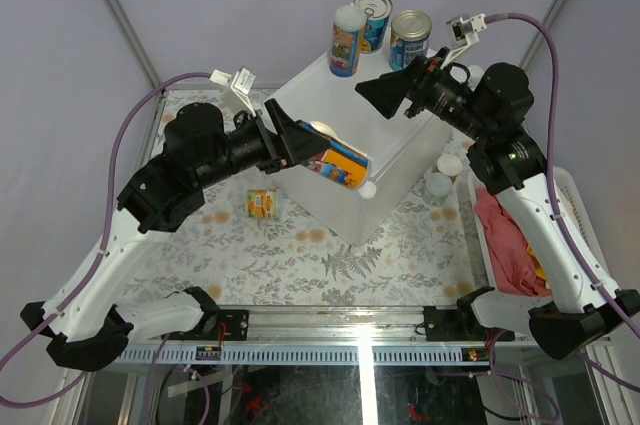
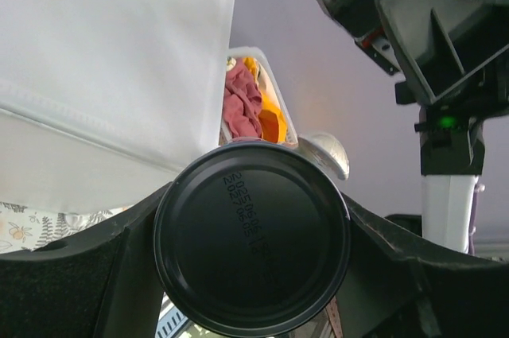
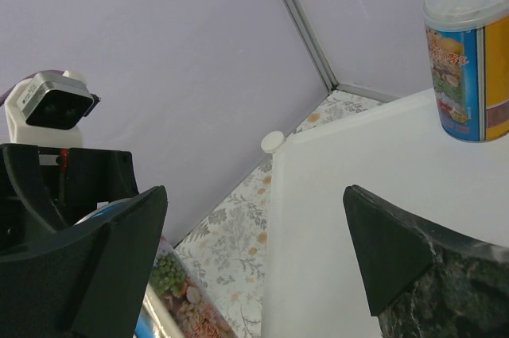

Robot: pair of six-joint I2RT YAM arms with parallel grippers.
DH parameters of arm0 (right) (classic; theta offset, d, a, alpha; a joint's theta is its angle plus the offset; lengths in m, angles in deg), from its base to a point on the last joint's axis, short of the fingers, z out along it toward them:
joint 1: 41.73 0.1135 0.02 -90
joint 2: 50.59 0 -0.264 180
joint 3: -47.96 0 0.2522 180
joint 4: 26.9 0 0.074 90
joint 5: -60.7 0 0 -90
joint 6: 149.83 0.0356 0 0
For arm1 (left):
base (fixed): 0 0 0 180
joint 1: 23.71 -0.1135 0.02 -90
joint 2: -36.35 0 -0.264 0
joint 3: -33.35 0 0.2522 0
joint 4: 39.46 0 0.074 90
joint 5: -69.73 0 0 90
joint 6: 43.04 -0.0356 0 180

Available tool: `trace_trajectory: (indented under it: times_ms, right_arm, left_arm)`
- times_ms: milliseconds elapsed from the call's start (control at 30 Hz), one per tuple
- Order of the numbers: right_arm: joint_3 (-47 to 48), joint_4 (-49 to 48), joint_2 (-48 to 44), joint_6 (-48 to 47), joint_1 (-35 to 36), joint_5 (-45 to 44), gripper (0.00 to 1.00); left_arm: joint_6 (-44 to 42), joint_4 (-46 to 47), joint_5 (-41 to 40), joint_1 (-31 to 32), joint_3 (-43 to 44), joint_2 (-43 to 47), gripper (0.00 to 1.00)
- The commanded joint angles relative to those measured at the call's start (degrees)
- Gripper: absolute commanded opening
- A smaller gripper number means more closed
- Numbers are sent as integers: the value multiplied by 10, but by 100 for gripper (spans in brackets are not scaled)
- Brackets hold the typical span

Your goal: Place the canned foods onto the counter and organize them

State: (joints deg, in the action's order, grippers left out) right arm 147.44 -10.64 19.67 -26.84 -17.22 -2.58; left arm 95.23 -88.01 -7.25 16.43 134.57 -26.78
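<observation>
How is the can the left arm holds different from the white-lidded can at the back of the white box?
The held can lies on its side in the left gripper; the white-lidded can stands upright, untouched. The held can is at the near side of the counter; the white-lidded can is at its far corner. Both have blue and yellow-orange labels.

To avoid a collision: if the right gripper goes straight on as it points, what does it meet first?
Probably the bare top of the counter, short of its corner knob; depth is unclear.
</observation>
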Motion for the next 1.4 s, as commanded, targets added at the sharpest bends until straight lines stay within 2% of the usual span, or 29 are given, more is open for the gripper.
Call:
trace_trajectory:
  times_ms: [0, 400, 800, 1133, 1367]
  right_arm:
    - [-14, -64, -28, 54, -7, -29, 99]
    - [-147, -220, -68, 257, -28, -95, 99]
    - [-254, -374, -103, 419, -37, -149, 100]
    - [-288, -425, -94, 476, -37, -146, 99]
    - [-289, -427, -95, 480, -37, -147, 99]
  left_arm:
    - [38, 157, -53, 3, 30, 13, 0]
    - [73, 264, -131, 2, 13, -12, 0]
    - [119, 371, -165, -20, -21, -23, 0]
    - [142, 407, -151, -32, 3, -60, 0]
    - [155, 432, -156, -40, -2, -69, 0]
